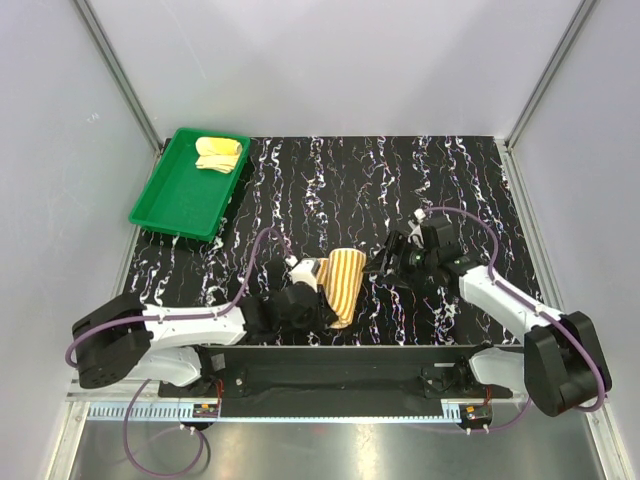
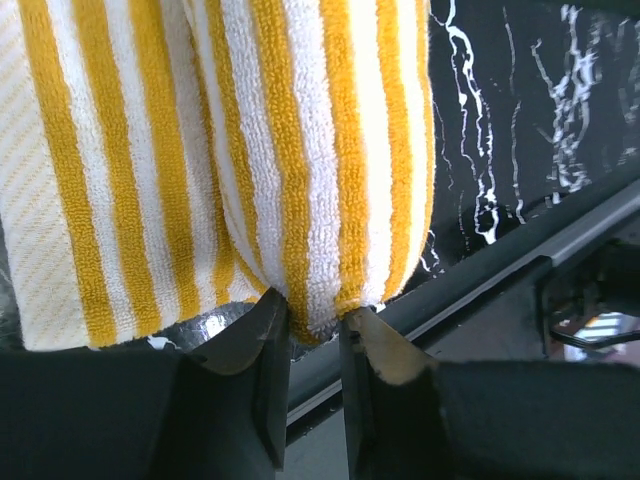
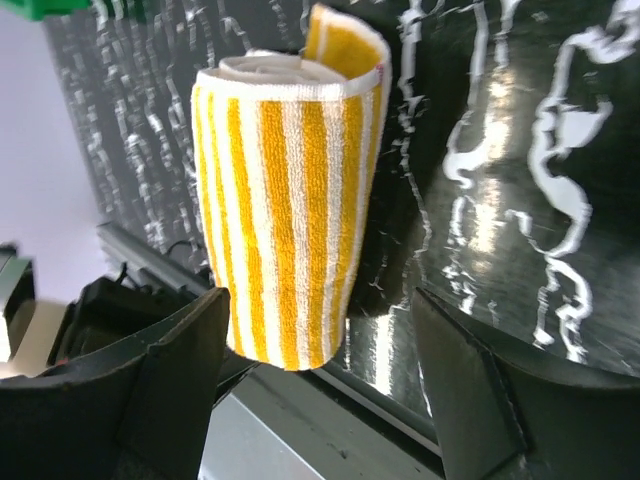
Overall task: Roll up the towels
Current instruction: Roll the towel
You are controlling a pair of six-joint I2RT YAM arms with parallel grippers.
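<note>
White arms (image 1: 190, 322), purple cables (image 1: 244, 280), black left gripper (image 2: 315, 310).

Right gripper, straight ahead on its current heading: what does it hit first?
The right gripper would meet the striped towel first; the roll sits centred ahead of its open fingers. How far ahead is unclear.
</note>
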